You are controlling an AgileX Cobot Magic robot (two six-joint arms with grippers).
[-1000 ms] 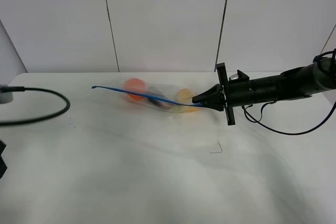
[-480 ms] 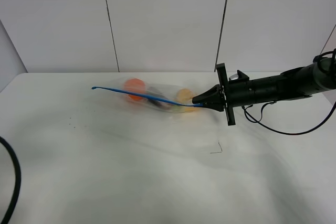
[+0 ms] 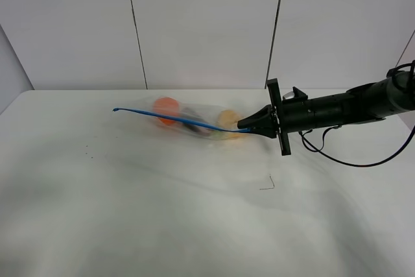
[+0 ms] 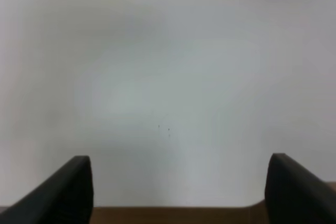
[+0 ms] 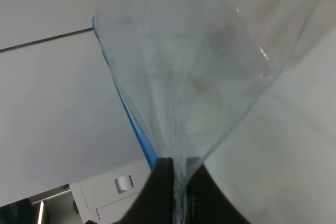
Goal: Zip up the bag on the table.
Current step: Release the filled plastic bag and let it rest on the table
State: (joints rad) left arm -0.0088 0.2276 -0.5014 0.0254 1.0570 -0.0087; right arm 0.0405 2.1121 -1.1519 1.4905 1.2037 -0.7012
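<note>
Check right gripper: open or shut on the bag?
Shut. The right gripper pinches the bag at its blue zipper strip; its fingertips meet with plastic between them.

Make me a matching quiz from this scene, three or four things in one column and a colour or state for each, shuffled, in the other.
Things:
1. zipper strip
2. left end effector
3. right end effector
4. round fruit at the bag's far-left end

Descriptions:
A. orange
B. open, holding nothing
C. blue
D. shut on the bag's corner

Pairs: 1-C, 2-B, 3-D, 4-A
</note>
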